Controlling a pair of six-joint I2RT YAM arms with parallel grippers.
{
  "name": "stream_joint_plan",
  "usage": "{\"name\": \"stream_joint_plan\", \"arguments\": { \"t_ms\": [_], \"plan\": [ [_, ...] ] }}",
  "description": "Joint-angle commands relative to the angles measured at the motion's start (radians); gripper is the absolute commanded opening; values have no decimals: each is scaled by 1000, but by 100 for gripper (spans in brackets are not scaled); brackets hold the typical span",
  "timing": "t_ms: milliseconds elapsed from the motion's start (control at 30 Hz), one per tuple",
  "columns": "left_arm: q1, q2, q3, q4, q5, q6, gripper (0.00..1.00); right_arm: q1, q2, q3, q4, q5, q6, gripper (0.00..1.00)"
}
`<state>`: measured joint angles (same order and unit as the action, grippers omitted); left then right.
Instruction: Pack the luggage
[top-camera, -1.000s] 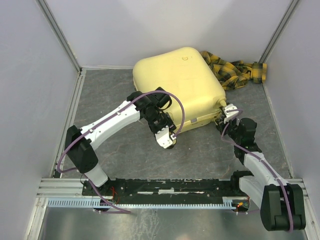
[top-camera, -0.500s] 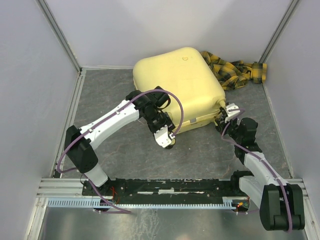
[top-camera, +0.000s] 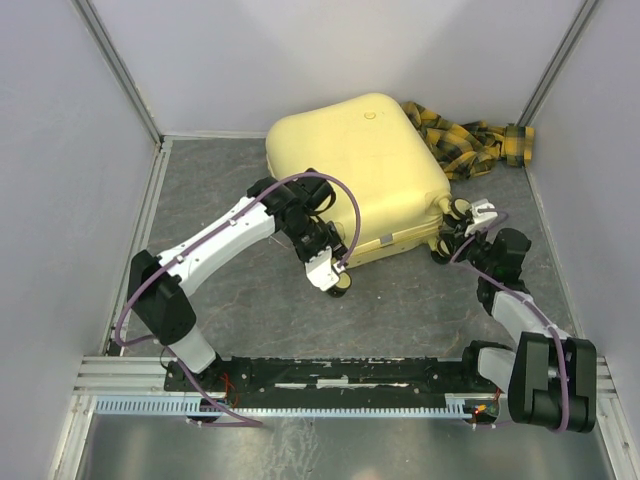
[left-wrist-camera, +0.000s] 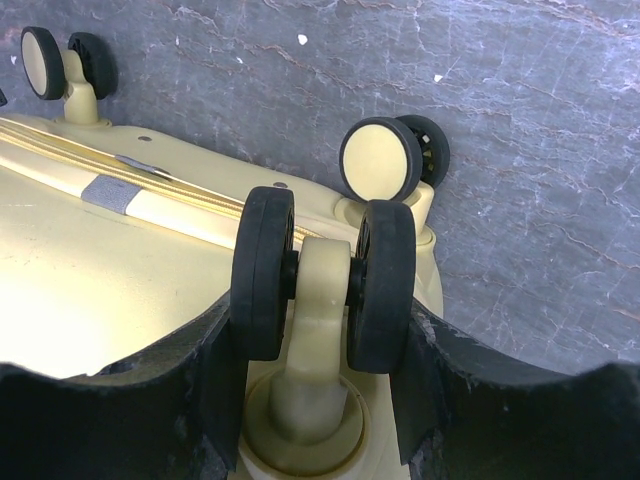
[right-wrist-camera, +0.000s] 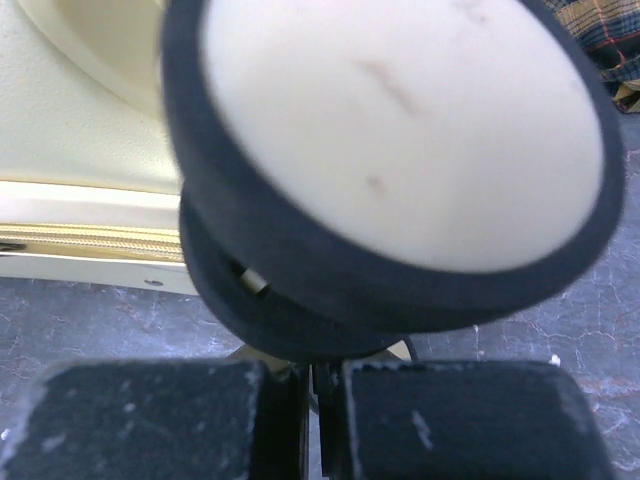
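Note:
The luggage (top-camera: 355, 160) is a pale-yellow hard-shell suitcase lying closed and flat on the grey floor, wheels toward the arms. My left gripper (top-camera: 335, 281) is at its near left corner. In the left wrist view its black fingers (left-wrist-camera: 215, 390) press on both outer sides of a twin black wheel (left-wrist-camera: 322, 290), gripping it. My right gripper (top-camera: 468, 222) is at the near right corner, shut, with its pads (right-wrist-camera: 160, 420) together just below a cream-faced wheel (right-wrist-camera: 400, 140) that fills the right wrist view.
A yellow-and-black plaid cloth (top-camera: 470, 135) lies bunched behind the suitcase at the back right. White walls close in the floor on three sides. Another caster (left-wrist-camera: 385, 160) stands just beyond the gripped one, and the zipper seam (left-wrist-camera: 150, 180) runs along the shell's edge.
The right arm has swung to the right and its gripper has shifted a little right and back beside the corner wheel. The left gripper has crept slightly back, staying on its wheel.

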<state>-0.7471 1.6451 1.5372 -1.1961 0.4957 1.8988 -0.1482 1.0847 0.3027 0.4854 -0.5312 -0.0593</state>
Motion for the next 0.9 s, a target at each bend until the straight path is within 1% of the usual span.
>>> {"name": "stream_joint_plan", "arguments": {
  "t_ms": [0,100,167,267,333,467,567,667,733,867],
  "plan": [
    [118,-29,-30,-158,-144,-89,3,-135,31,100,102,143,-16,2],
    [118,-54,-70,-163,-133,-66,3,-172,64,137,80,85,-37,2],
    [118,-67,-93,-164,-133,-50,3,-201,102,175,76,58,-26,2],
    [116,-77,-114,-178,-141,-34,3,-250,171,246,61,-29,13,2],
    [117,-81,-120,-196,-140,-24,3,-258,199,280,37,-67,-3,2],
    [116,-87,-131,-205,-129,-10,3,-280,238,310,42,-88,-13,2],
    [117,-82,-130,-217,-125,-5,3,-286,265,303,91,-88,-6,2],
    [116,-80,-138,-236,-134,15,3,-287,291,307,121,-100,-35,2],
    [118,-83,-144,-252,-141,34,3,-300,296,323,99,-106,-72,2],
    [117,-98,-166,-264,-145,53,3,-351,323,367,54,-181,-133,2]
  ]
}}
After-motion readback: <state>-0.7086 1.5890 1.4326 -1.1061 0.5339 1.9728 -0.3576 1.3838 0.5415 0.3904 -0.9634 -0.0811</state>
